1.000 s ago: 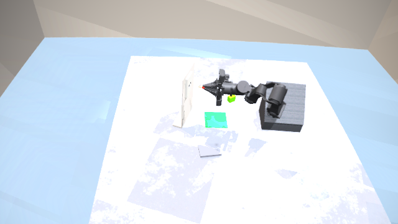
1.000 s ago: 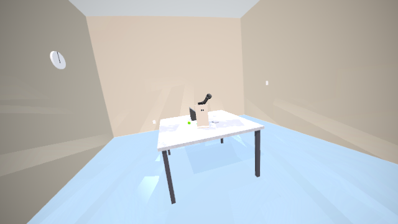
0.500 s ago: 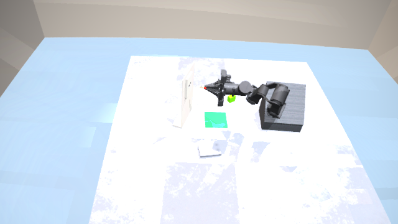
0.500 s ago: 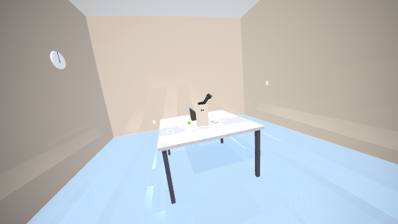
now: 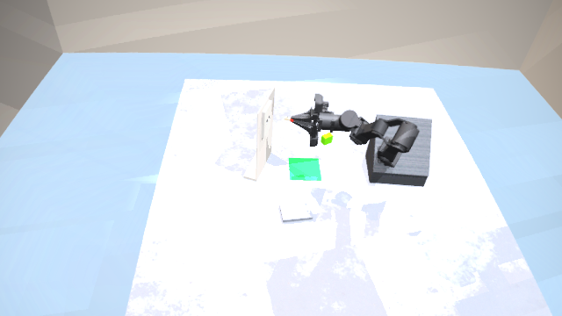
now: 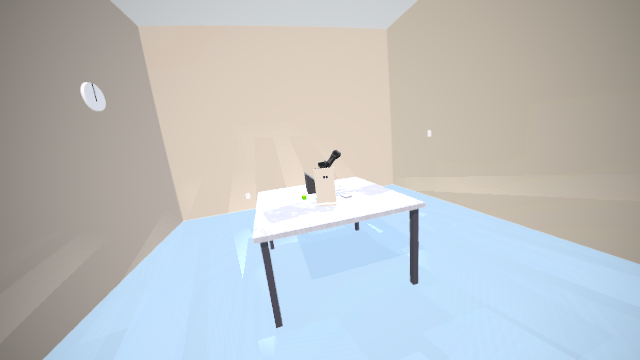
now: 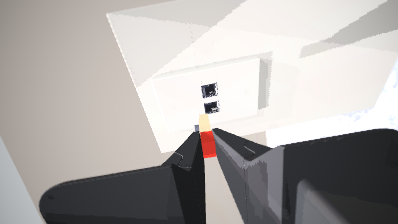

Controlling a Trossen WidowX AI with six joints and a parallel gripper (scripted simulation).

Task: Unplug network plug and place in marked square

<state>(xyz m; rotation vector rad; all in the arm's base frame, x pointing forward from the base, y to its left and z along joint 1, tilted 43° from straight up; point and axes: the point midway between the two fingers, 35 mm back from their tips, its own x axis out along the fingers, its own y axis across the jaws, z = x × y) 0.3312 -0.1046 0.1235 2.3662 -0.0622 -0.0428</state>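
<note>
Now the plug's out, gripped in the pincer!

The plug (image 5: pixel 289 118) (image 7: pixel 208 144) hangs apart from the panel (image 5: pixel 264 136) (image 6: pixel 325 186) (image 7: pixel 135 60), its sides partly hidden by the pincer (image 5: pixel 292 119) (image 7: pixel 206 136); the wrist view shows two dark sockets (image 7: pixel 210 98), while the top view shows the green square (image 5: pixel 305 169) on the surface (image 5: pixel 211 219) (image 6: pixel 295 225).

In the top view, a yellow-green cube (image 5: pixel 327 139) (image 6: pixel 304 197) sits at two o'clock from the centre, and a pale flat slab (image 5: pixel 296 212) (image 6: pixel 346 195) lies at seven o'clock from it, well apart from it. Both are on the table. From the exterior view's centre, a round white clock (image 6: pixel 93 96) hangs at ten o'clock, a dark line across its face. One small white plate (image 6: pixel 429 133) is on the wall at two o'clock; another small plate (image 6: pixel 247 196) is near nine, low on the back wall. The floor (image 5: pixel 88 175) (image 6: pixel 200 300) is light blue.
</note>
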